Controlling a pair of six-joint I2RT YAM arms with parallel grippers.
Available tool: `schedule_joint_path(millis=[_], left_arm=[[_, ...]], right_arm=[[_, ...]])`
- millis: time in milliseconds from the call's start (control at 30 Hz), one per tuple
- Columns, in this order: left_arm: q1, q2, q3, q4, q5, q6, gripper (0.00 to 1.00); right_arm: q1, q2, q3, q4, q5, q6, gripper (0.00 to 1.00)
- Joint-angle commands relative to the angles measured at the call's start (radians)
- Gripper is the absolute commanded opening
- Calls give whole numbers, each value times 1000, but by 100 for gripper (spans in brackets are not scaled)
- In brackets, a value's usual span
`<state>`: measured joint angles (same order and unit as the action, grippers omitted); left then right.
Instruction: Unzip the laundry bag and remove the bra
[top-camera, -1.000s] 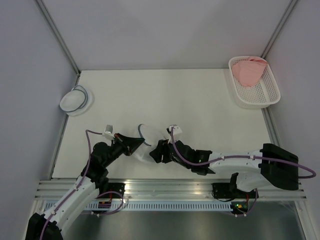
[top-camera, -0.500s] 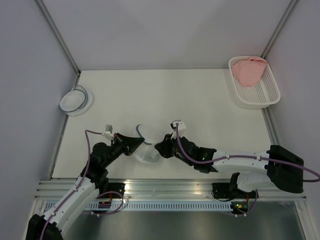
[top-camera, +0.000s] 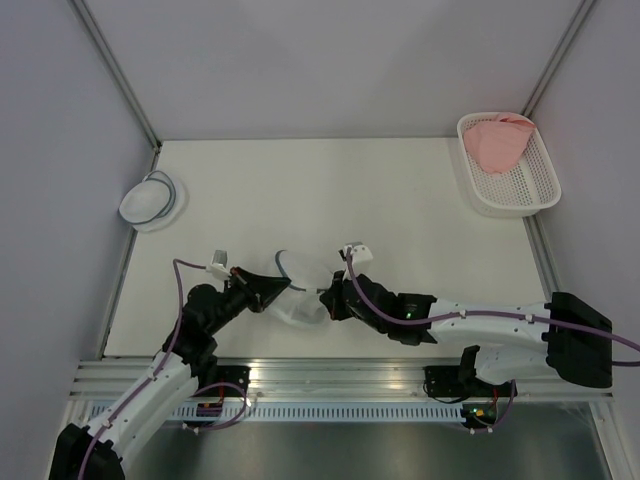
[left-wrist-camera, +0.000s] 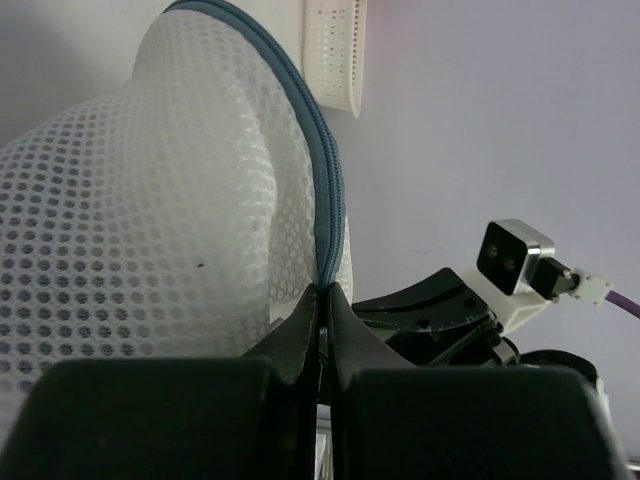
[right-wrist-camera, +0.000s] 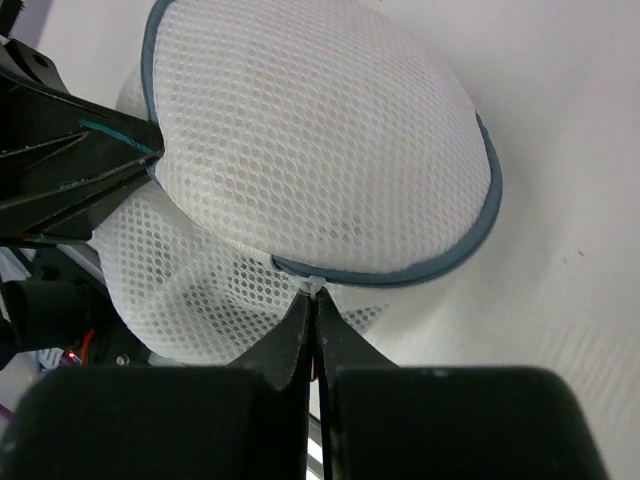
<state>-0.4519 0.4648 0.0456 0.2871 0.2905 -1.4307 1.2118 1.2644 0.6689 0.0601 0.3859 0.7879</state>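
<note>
The laundry bag (top-camera: 300, 296), a white mesh dome with a grey-blue zipper rim, sits tilted near the table's front edge between my two grippers. On the bag's left side, my left gripper (top-camera: 279, 292) is shut on the zipper rim (left-wrist-camera: 322, 190); the wrist view shows the jaws pinching it (left-wrist-camera: 325, 292). On its right side, my right gripper (top-camera: 326, 298) is shut on the small white zipper pull (right-wrist-camera: 315, 286) under the rim, fingertips meeting just below it (right-wrist-camera: 315, 300). The mesh (right-wrist-camera: 320, 140) hides whatever is inside; no bra is visible.
A smaller white dome with a pale bluish rim (top-camera: 152, 200) lies at the table's left edge. A white basket (top-camera: 530, 190) at the back right holds pink fabric (top-camera: 497, 143). The table's front edge and a metal rail run along the near side, below the arms.
My right gripper has gone from open to shut on the zipper pull and edged slightly right. The bag has shifted a little with it. The left gripper has kept its hold.
</note>
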Motion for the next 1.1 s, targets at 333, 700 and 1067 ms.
schedule_joint_path(millis=[333, 700, 1067], left_arm=[[12, 176, -64, 142, -17, 90, 2], [56, 508, 154, 340, 62, 130, 2], [58, 654, 166, 473, 190, 125, 2]], right_arm=[[35, -53, 66, -623, 286, 131, 0], [37, -149, 98, -809, 361, 166, 0], [-35, -352, -95, -386, 74, -55, 81]])
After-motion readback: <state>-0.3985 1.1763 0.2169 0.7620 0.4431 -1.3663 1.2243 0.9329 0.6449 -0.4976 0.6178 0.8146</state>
